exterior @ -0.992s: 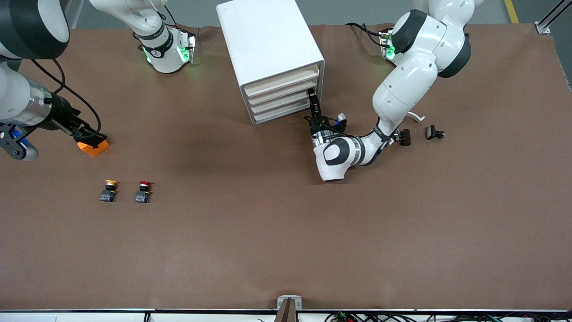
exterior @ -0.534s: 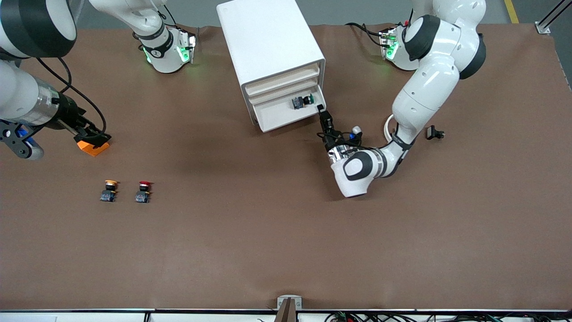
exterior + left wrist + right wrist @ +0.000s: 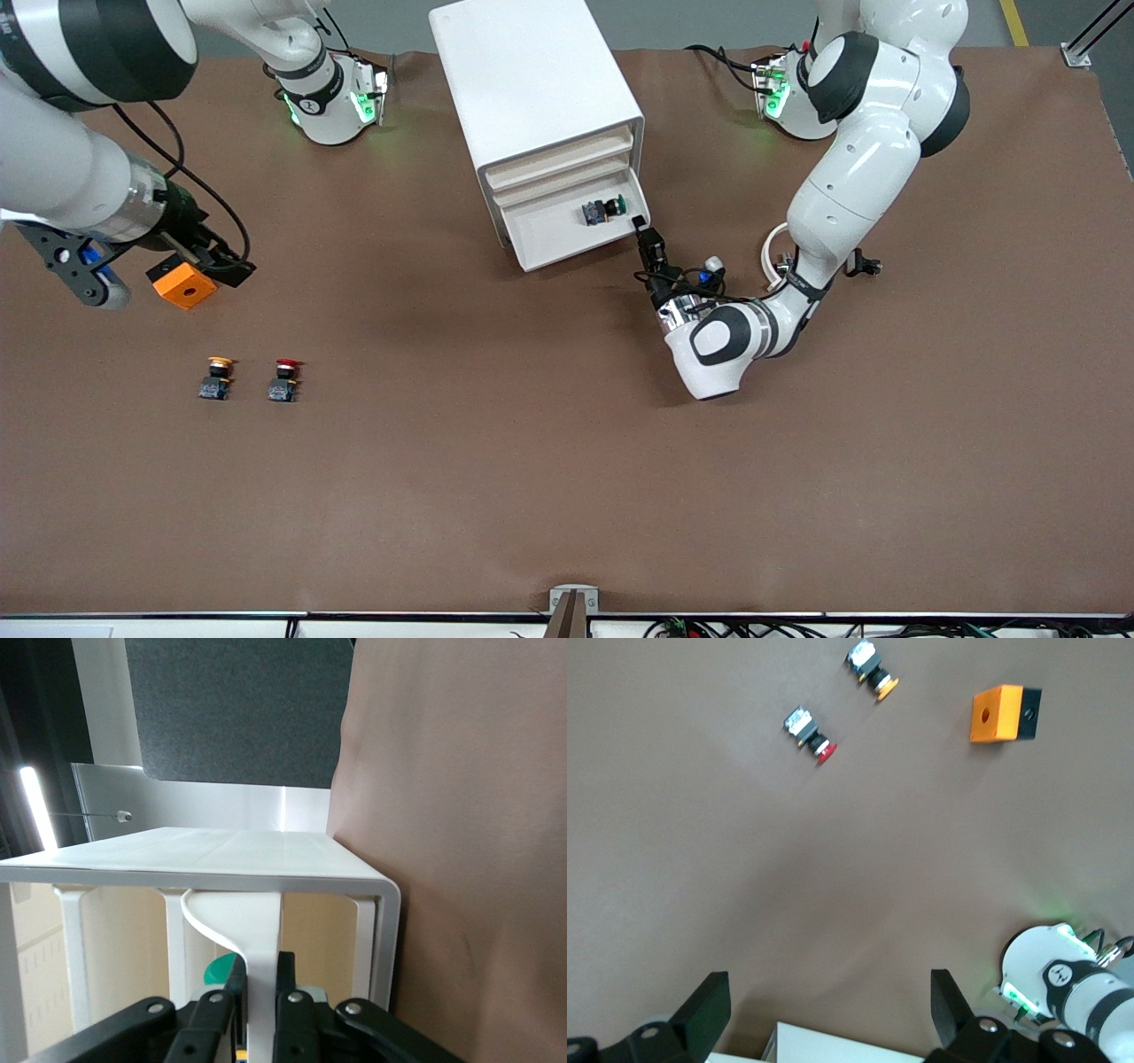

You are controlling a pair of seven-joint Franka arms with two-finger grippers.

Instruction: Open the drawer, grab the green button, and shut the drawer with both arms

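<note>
Brown counter (image 3: 532,461): drawer (image 3: 567,232) out, button (image 3: 602,211) inside. Left tool (image 3: 640,229) pinches handle (image 3: 263,957); right tool (image 3: 208,266) spread, high above counter. Your risk: handle slips, drawer overruns.

Bright, even lighting; soft shadows

A brown mat (image 3: 532,461) covers the whole table, smooth and evenly lit, with soft shadows near its middle. Along the table's edge nearest the front camera runs a pale strip with a small metal bracket (image 3: 573,599) at its midpoint and a tangle of cables (image 3: 797,627) toward the left arm's end. Past the edge where the bases stand, grey floor (image 3: 691,22) shows, crossed by a yellow line (image 3: 1013,22) near the corner.
</note>
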